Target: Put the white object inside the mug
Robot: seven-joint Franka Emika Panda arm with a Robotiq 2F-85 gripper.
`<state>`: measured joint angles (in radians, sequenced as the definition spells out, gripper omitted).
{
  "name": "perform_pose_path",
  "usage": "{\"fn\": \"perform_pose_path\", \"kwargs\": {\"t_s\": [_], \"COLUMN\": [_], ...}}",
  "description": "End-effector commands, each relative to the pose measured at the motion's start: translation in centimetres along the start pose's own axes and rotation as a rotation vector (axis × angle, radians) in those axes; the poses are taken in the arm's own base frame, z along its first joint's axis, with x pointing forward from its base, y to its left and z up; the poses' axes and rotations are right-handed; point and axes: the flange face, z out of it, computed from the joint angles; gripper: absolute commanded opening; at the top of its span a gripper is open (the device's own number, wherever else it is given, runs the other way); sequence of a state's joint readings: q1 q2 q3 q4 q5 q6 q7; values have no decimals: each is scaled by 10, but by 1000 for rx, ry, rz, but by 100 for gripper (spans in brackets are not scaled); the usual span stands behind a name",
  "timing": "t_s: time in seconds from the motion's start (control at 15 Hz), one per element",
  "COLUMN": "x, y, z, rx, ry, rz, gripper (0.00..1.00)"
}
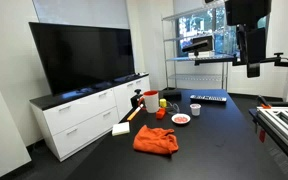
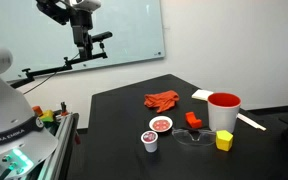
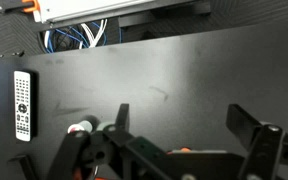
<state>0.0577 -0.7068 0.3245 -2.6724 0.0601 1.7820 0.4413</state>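
The white object [image 2: 150, 142], small and stubby with a reddish top, stands upright on the black table near its front edge; it also shows in an exterior view [image 1: 195, 108]. The red mug [image 2: 223, 110] stands upright to its right, apart from it, and shows in an exterior view [image 1: 150, 99]. My gripper [image 2: 81, 42] hangs high above the table, far from both, and also shows in an exterior view [image 1: 252, 68]. In the wrist view the gripper [image 3: 187, 120] is open and empty over bare dark tabletop.
A red-and-white shallow bowl [image 2: 162, 124], an orange cloth [image 2: 162, 99], a red block [image 2: 193, 120], a yellow block [image 2: 224, 141] and a flat white-and-yellow block [image 2: 202, 95] lie around the mug. A remote control [image 3: 22, 105] lies on the table.
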Motion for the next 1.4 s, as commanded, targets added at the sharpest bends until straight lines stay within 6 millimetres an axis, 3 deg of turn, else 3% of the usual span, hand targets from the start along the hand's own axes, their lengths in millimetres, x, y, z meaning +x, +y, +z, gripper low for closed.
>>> {"fn": "perform_pose_path", "kwargs": {"t_s": [0.0,0.13,0.4,0.53,0.67,0.87,1.0,1.13,1.33], "x": [2,2,1,20,49,89,105,115,125], "y": [-1,-2,-1,9,40,108,144,169,188], "z": [-10,-26,-26,-18,-5,24,50,71,93], "rx": [12,25,25,11,5,29,79,116,155], "ry": [27,58,59,49,59,51,77,98,121], "rz": [0,0,1,78,181,372,487,597,722], "gripper": [100,100,100,100,100,100,100,100,100]}}
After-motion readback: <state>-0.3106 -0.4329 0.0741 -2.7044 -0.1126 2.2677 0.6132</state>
